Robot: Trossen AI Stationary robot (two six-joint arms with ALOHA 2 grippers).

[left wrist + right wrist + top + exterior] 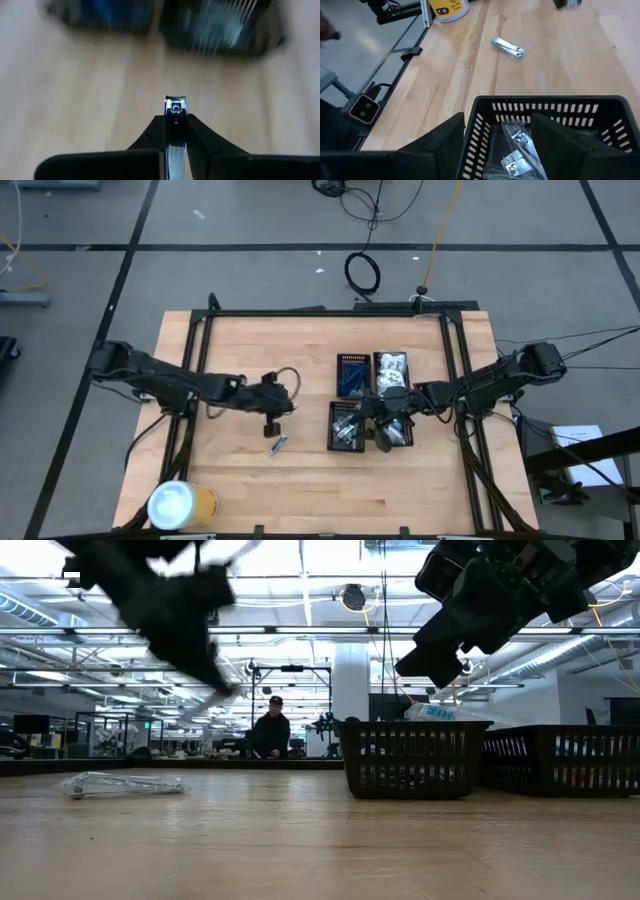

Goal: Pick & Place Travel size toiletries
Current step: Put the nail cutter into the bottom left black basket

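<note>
**Left gripper pinches a small shiny clipper; right gripper waits over a basket**

The left gripper (176, 131) is squeezed tight on a small silver nail clipper (175, 107). The clipper sits between the two dark fingers (152, 132). Its long side runs straight out from the gripper, and its shiny tip pokes out past the fingertips. It points toward the black baskets (220, 30) on the right side of the tabletop (250, 470). From above, this gripper is near the middle of the tabletop, left of the baskets. In the low view it hangs up off the wood.

Another little packet (278, 445) lies flat on the tabletop, just near of the left gripper. It is long and thin and lies on a slant. In the low view it looks clear and crinkly (120, 783).

The right gripper (497, 145) has its fingers spread wide and grips nothing. It hangs over the near baskets (345, 427). One finger is outside the wall of a basket (550, 107) and one is above the inside. Silver packets (517, 145) lie inside that basket.

A yellow can with a white lid (182, 504) stands at the near left corner.
</note>
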